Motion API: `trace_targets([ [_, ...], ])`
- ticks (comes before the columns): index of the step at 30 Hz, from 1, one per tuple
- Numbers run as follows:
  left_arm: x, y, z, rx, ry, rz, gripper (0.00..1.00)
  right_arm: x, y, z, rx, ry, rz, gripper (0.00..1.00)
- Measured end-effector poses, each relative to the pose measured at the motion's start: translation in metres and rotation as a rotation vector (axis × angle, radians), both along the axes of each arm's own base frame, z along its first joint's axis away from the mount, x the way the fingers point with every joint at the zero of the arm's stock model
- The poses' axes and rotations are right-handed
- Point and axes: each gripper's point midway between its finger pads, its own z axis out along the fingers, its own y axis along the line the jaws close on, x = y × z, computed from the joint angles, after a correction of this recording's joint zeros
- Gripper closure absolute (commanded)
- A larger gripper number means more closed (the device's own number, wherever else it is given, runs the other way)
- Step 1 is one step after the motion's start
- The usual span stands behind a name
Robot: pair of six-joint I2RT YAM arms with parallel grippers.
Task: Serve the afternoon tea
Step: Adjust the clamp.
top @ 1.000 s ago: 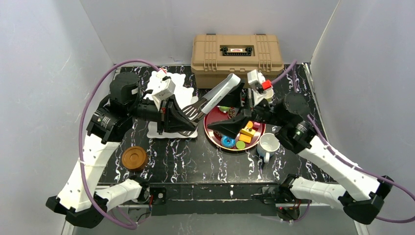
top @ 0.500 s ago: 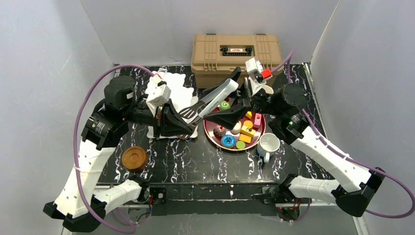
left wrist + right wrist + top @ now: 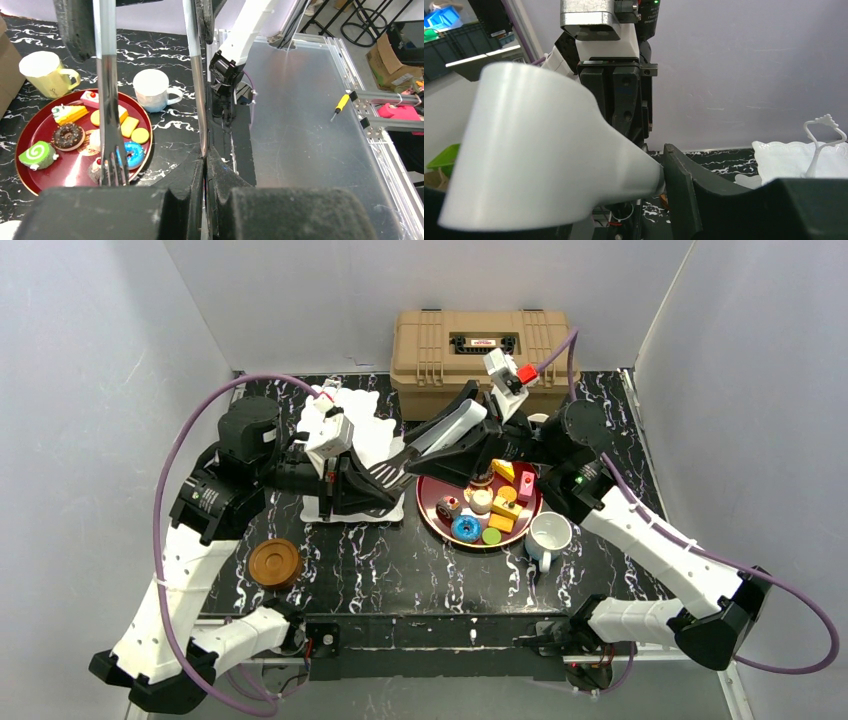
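By tray [image 3: 55, 175], tongs [image 3: 452, 422] hung between arms | left end effector [image 3: 205, 172] clamped on a blade | right end effector [image 3: 448, 440] closing on handle

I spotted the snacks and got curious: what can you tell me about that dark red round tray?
The dark red tray is round, glossy like plastic, with a low raised rim. It lies flat on the black marbled table, holding toy pastries such as a green roll, a blue donut and a brown donut. A white mug and a cream-yellow mug stand just outside its rim. Metal tongs hang above it.
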Motion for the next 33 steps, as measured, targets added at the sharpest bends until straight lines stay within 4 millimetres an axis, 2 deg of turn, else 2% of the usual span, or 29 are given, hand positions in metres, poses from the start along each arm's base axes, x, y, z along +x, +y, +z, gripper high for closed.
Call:
trace_targets([
  [9,0.006,0.0,-0.001,0.008,-0.009,0.031,1.0,0.003,0.0,-0.001,-0.03,0.005,-0.027,0.59],
  [12,0.013,0.0,-0.004,0.013,-0.022,0.061,0.85,0.007,-0.002,-0.003,-0.042,0.01,-0.062,0.65],
  [13,0.016,0.0,-0.006,0.015,-0.032,0.077,0.73,0.01,-0.002,-0.005,-0.048,0.012,-0.079,0.67],
  [18,0.038,0.004,-0.008,0.006,-0.128,0.207,0.5,0.025,-0.005,-0.018,-0.102,0.057,-0.182,0.73],
  [20,0.045,0.008,-0.005,-0.003,-0.169,0.26,0.33,0.032,-0.008,-0.023,-0.119,0.068,-0.23,0.75],
  [21,0.047,0.01,-0.002,-0.009,-0.19,0.283,0.28,0.036,-0.01,-0.025,-0.127,0.071,-0.259,0.74],
  [25,0.056,0.017,0.008,-0.024,-0.256,0.356,0.2,0.057,-0.02,-0.033,-0.161,0.077,-0.406,0.74],
  [28,0.063,0.021,0.007,-0.011,-0.264,0.403,0.14,0.072,-0.026,-0.042,-0.192,0.076,-0.499,0.77],
  [30,0.071,0.023,0.003,0.009,-0.249,0.44,0.03,0.086,-0.031,-0.054,-0.226,0.081,-0.58,0.78],
  [33,0.084,0.024,-0.007,0.076,-0.19,0.477,0.02,0.108,-0.041,-0.084,-0.302,0.097,-0.708,0.82],
])
